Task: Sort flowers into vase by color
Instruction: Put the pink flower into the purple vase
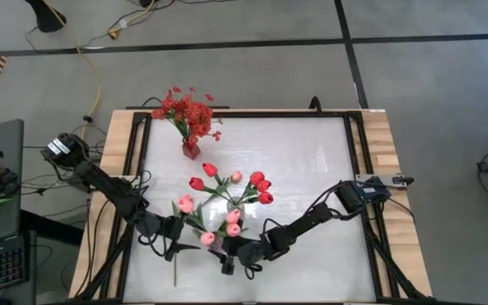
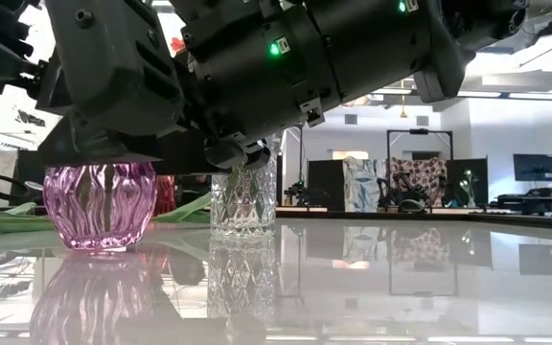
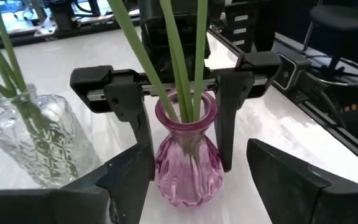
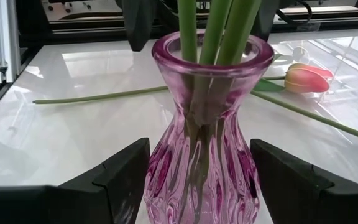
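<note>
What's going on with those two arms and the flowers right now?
Left gripper and right gripper both open, flanking the pink vase from opposite sides. Stems stand inside. One pink tulip lies loose on the table. Nothing blocking.

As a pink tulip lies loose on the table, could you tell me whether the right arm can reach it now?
Probably not directly: the right gripper sits open astride the pink vase, which blocks the way to the pink tulip beyond.

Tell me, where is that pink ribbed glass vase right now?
The pink ribbed glass vase stands near the table's front edge, between the open left gripper and open right gripper, beside the clear cut-glass vase; green stems stand in it.
</note>
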{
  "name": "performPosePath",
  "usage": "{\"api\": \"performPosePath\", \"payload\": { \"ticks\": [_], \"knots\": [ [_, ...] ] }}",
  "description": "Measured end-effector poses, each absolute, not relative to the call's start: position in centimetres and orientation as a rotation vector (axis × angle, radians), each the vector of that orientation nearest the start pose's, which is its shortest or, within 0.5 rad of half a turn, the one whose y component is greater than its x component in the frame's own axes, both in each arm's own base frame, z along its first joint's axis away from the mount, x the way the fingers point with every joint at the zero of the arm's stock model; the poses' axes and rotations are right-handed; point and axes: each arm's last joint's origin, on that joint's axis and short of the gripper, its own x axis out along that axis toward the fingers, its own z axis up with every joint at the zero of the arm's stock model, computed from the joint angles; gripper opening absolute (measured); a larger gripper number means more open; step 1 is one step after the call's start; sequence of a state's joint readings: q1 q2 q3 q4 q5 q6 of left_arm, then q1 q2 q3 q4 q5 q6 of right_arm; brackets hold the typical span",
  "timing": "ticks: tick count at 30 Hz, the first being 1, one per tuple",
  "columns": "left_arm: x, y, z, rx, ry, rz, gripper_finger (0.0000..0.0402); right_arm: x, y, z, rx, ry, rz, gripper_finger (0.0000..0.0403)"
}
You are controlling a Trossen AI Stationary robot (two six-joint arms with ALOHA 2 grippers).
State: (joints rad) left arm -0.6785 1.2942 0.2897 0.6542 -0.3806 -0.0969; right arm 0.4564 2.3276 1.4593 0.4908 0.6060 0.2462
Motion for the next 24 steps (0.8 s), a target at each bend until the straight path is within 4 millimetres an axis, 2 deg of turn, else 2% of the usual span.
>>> {"api": "performPosePath", "payload": {
  "ticks": [9,24],
  "knots": [
    [18.5,-13.0,13.6,0.066,0.349,-0.269,0.0226,44.7,20.1,11.2,0.047,0.314,-0.187,0.0296],
    [18.7,-13.2,13.7,0.064,0.306,-0.274,0.0223,44.8,19.8,11.2,0.036,0.321,-0.191,0.0296]
  ]
}}
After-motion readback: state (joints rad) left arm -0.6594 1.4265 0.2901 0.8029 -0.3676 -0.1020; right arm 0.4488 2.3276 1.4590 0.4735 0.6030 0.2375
